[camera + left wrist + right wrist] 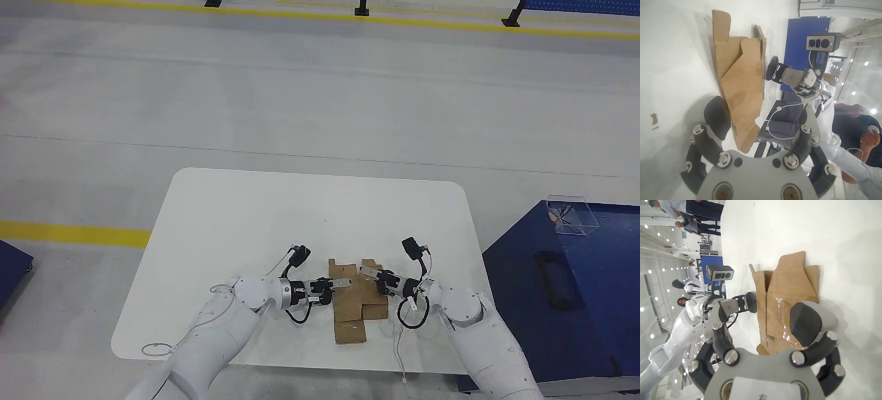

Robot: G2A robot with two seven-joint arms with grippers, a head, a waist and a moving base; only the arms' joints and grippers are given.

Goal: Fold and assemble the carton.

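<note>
A white table (250,215) with rounded corners sits at lower centre of the top view. At the right edge stands a blue cabinet (600,330) bearing a clear box (572,214). A yellow floor line (70,234) crosses the left edge.

Glossy white segmented arms (225,325), left hand (762,114) and right hand (762,319) grey-plated, black padded fingers (805,325), silver screws (724,160), thin white cable (779,108)

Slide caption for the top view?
Partly folded carton on the white table, with the left tool and right tool at its opposite sides.
</note>
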